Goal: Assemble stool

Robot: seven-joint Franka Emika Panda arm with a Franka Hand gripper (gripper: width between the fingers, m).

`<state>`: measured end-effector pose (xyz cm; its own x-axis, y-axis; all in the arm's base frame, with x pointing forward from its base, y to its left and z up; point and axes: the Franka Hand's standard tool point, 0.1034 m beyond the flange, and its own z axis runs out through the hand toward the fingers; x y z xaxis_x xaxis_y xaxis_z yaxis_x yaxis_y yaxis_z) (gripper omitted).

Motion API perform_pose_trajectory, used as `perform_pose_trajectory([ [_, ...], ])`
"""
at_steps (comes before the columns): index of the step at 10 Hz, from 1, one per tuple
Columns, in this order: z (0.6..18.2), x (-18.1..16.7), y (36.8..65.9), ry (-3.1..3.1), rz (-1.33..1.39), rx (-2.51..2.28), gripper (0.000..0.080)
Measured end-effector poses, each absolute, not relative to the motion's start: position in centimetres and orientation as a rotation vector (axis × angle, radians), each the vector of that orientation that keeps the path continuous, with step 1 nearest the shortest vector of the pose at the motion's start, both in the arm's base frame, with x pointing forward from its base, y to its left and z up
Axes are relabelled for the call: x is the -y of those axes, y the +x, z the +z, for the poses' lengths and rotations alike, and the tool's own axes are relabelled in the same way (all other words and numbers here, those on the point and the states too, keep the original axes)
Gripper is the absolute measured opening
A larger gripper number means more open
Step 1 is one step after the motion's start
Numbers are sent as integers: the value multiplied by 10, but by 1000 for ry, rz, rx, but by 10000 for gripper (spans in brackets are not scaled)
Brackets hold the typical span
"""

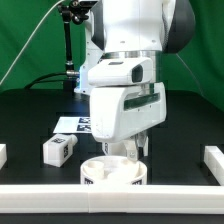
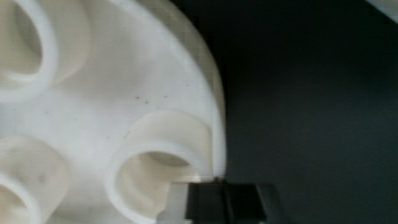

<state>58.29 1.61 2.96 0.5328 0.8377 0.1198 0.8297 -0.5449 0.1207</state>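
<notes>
The stool's round white seat point(image 1: 113, 174) lies at the front middle of the black table, its round sockets facing up. In the wrist view the seat point(image 2: 107, 110) fills one side, with several sockets showing. My gripper point(image 1: 133, 150) hangs just above the seat's edge on the exterior view's right. Its two dark fingers stand pressed together at the rim point(image 2: 226, 200), shut with nothing between them. One chunky white leg point(image 1: 60, 150) with a square tag lies on the table to the exterior view's left of the seat.
The marker board point(image 1: 75, 124) lies behind the leg. A long white bar point(image 1: 110, 200) edges the table's front, and shorter white bars sit at the right point(image 1: 214, 160) and left point(image 1: 3, 155) edges. A black stand point(image 1: 68, 50) rises at the back.
</notes>
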Motion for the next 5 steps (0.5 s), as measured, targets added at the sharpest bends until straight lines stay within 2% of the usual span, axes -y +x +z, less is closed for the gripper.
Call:
perform_pose_trajectory([
  [2, 33, -13, 588, 2700, 255, -1479, 2],
  [3, 35, -11, 592, 2689, 264, -1487, 96],
  [4, 37, -10, 594, 2690, 264, -1483, 96],
  [5, 38, -10, 596, 2691, 262, -1483, 297],
])
